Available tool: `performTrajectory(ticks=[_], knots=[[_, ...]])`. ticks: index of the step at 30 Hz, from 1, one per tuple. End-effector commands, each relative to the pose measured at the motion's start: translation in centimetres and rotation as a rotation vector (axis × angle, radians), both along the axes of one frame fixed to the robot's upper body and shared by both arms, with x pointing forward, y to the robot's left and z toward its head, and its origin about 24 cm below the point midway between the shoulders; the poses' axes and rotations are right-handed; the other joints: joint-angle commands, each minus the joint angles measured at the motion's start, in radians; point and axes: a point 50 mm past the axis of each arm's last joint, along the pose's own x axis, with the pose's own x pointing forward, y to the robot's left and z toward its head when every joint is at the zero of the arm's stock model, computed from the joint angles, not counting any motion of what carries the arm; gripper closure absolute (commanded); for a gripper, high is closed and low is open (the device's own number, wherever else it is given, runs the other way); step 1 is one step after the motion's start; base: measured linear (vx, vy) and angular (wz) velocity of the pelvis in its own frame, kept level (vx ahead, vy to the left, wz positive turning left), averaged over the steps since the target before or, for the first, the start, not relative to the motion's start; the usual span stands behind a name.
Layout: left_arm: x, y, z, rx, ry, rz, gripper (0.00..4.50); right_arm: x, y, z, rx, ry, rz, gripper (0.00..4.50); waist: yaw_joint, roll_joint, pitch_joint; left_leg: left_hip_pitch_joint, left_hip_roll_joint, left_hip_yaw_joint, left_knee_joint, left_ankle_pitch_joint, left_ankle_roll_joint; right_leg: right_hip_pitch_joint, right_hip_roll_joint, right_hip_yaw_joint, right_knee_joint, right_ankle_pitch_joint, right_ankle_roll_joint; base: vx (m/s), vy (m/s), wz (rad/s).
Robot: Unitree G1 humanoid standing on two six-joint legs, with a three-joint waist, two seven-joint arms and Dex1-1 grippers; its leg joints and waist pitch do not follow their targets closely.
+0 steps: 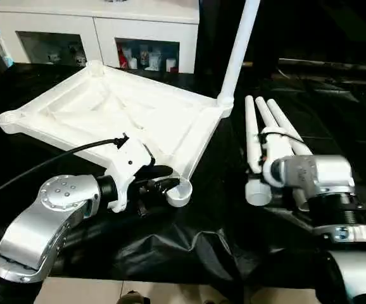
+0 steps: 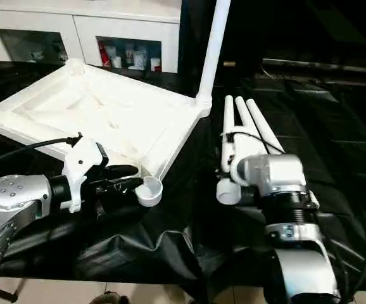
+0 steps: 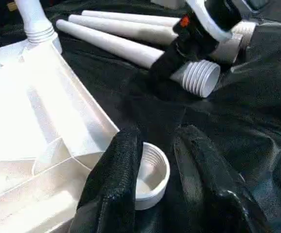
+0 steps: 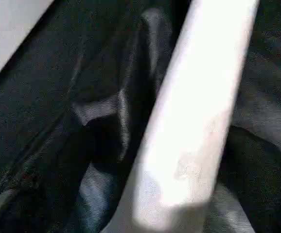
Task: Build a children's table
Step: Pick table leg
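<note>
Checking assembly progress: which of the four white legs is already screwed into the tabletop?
The leg standing upright in the tabletop's far right corner socket. The other three legs lie loose side by side on the black sheet.

Tabletop [image 1: 107,111]: no lettering or marking legible.
Legs [image 1: 268,126]: plain white, no label seen.
Robot arms: no brand or number readable on the silver housings.
Cabinet [image 1: 94,25] shelf items: too small to read.
Finding: nothing legible anywhere in sight.
</note>
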Motion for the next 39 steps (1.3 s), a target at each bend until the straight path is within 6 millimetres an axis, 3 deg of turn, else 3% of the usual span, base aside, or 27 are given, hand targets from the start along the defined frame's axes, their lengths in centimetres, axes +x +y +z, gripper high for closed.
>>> performTrajectory(ticks=[1,3,11,19,23,24,26,29,34,35,38,39], knots=[[0.0,-0.2,0.4,0.006,-0.015,-0.013,3.06,0.3,0.4,-0.3,0.010,0.013,0.001,0.07,0.000,-0.002,-0.074,0.023,0.049,-0.018,-0.068,-0.170,-0.054,0.044,-0.081,0.055,-0.069,-0.239,-0.142,0.000,0.000,0.00],[0.0,-0.3,0.5,0.005,-0.016,-0.013,3.06,0.4,0.6,-0.7,0.016,0.023,0.001,0.07,-0.001,0.001,-0.073,0.023,0.049,-0.019,-0.068,-0.183,-0.059,0.042,-0.082,0.054,-0.070,-0.258,-0.144,0.000,0.000,0.00],[-0.1,-0.3,0.7,0.002,-0.020,-0.016,3.06,0.9,1.0,-1.4,0.018,0.028,-0.015,0.84,-0.003,-0.006,-0.072,0.028,0.050,-0.021,-0.072,-0.247,-0.078,0.038,-0.081,0.054,-0.076,-0.317,-0.122,0.000,0.000,0.00],[-0.2,-0.5,0.5,0.024,-0.006,-0.040,3.06,1.2,0.3,-1.5,0.023,0.027,-0.068,1.62,-0.003,-0.005,-0.070,0.030,0.047,-0.023,-0.069,-0.288,-0.080,0.033,-0.083,0.054,-0.084,-0.403,-0.097,0.000,0.000,0.00],[0.4,-0.6,0.4,0.051,-0.063,-0.007,3.06,1.1,-0.3,-1.8,0.040,0.030,-0.117,1.81,-0.002,0.001,-0.074,0.031,0.047,-0.025,-0.069,-0.294,-0.086,0.033,-0.080,0.052,-0.082,-0.397,-0.092,0.000,0.000,0.00],[0.4,-0.7,0.3,0.055,-0.068,-0.004,3.06,1.0,-0.3,-1.8,0.045,0.030,-0.125,2.06,-0.003,-0.001,-0.075,0.030,0.046,-0.024,-0.069,-0.292,-0.086,0.034,-0.079,0.053,-0.082,-0.390,-0.091,0.000,0.000,0.00],[0.7,-0.8,0.3,0.058,-0.078,0.020,3.06,1.0,-0.5,-1.8,0.059,0.024,-0.147,2.15,-0.003,-0.002,-0.075,0.029,0.046,-0.023,-0.068,-0.289,-0.085,0.034,-0.079,0.053,-0.083,-0.383,-0.092,0.000,0.000,0.00],[1.5,-1.2,0.7,-0.019,-0.092,0.075,3.06,0.8,-0.8,-1.7,0.090,0.005,-0.173,2.42,0.001,0.002,-0.076,0.033,0.046,-0.022,-0.067,-0.284,-0.086,0.033,-0.078,0.052,-0.082,-0.361,-0.099,0.000,0.000,0.00],[2.2,-1.7,0.6,-0.121,-0.063,0.151,3.06,0.3,-1.0,-2.2,0.139,-0.011,-0.212,2.57,-0.001,0.011,-0.077,0.031,0.043,-0.024,-0.067,-0.299,-0.084,0.036,-0.077,0.051,-0.084,-0.341,-0.110,0.000,0.000,0.00],[2.3,-1.8,0.5,-0.142,-0.058,0.162,3.06,0.3,-1.0,-2.4,0.141,-0.013,-0.222,2.58,0.000,0.007,-0.076,0.030,0.042,-0.024,-0.067,-0.299,-0.080,0.039,-0.078,0.049,-0.086,-0.352,-0.109,0.000,0.000,0.00],[2.7,-1.8,0.3,-0.160,-0.053,0.195,3.06,0.1,-1.3,-2.4,0.158,-0.049,-0.265,2.59,-0.001,0.008,-0.077,0.030,0.043,-0.028,-0.069,-0.314,-0.076,0.039,-0.079,0.047,-0.089,-0.390,-0.097,0.000,0.000,0.00],[2.8,-1.9,0.1,-0.163,-0.039,0.199,3.06,0.1,-1.4,-2.4,0.165,-0.060,-0.280,2.59,-0.001,0.010,-0.075,0.034,0.041,-0.026,-0.067,-0.330,-0.075,0.031,-0.078,0.047,-0.096,-0.419,-0.085,0.000,0.000,0.00]])
